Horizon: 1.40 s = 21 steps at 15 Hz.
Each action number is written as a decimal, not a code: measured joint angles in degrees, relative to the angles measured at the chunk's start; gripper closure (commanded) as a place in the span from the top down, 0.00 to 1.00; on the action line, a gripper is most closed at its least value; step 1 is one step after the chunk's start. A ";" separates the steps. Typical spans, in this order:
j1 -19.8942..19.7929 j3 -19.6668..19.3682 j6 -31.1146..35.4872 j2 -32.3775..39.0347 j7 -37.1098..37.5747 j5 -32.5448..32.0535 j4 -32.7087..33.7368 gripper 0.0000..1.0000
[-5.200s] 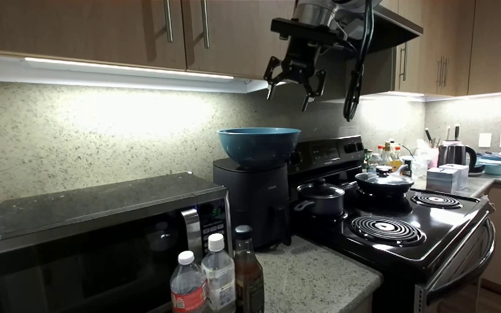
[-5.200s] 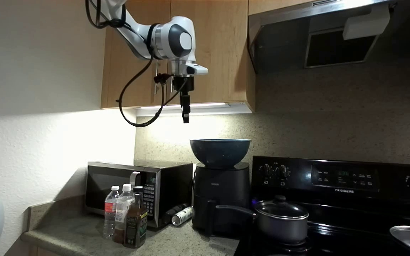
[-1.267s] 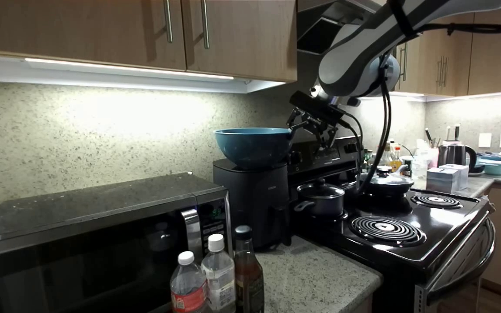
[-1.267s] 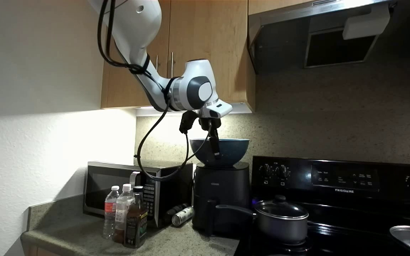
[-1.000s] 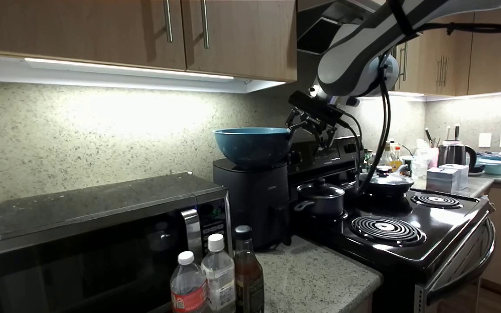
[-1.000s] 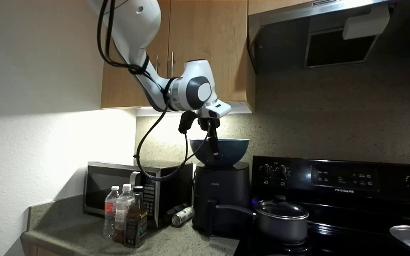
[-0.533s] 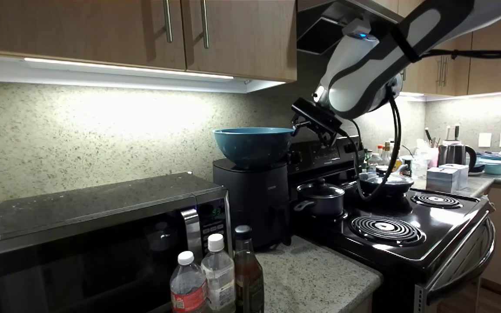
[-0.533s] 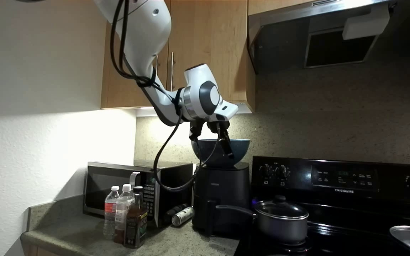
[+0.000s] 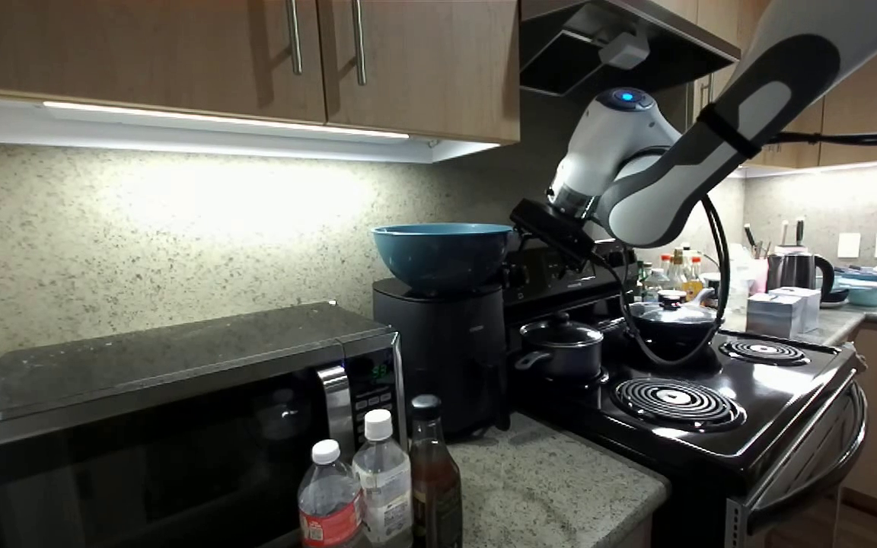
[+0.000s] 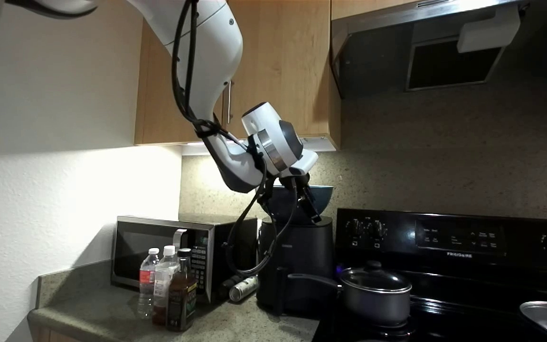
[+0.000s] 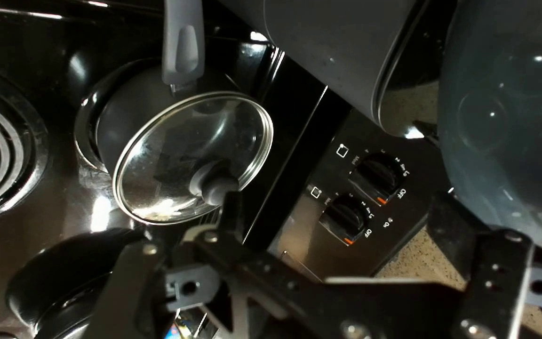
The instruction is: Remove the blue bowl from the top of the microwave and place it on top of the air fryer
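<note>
Wrist view: the black two-fingered gripper [image 11: 339, 214] has its jaws spread wide, round black control knobs [image 11: 378, 175] showing through the gap; one finger [image 11: 453, 235] overlaps the large, round, glossy teal-blue bowl [image 11: 511, 117], and whether they touch I cannot tell. Further left sits a dark grey saucepan [image 11: 130, 109] under a glass lid [image 11: 191, 146]. In an exterior view, the bowl stands upright on the tall, narrow, black air fryer [image 9: 442, 350], just beside the wide, low, black microwave [image 9: 187, 418], and the white and grey robot arm [image 9: 667, 198] extends over the glossy black stove [image 9: 766, 396]. In an exterior view, the gripper slants down in front of the bowl, and three capped bottles [image 10: 164, 280], two clear plastic, one dark glass, stand by the microwave.
</note>
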 measured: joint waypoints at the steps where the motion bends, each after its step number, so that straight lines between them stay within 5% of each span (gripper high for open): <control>1: 0.05 -0.38 -0.26 0.00 3.17 -3.52 0.34 1.00; 6: 0.96 -1.08 -8.04 -0.01 18.94 -18.79 3.22 1.00; 15: 2.15 -0.34 -8.96 0.27 19.21 -18.94 2.55 1.00; 21: 4.80 4.85 -5.79 -1.80 -3.97 9.07 0.29 1.00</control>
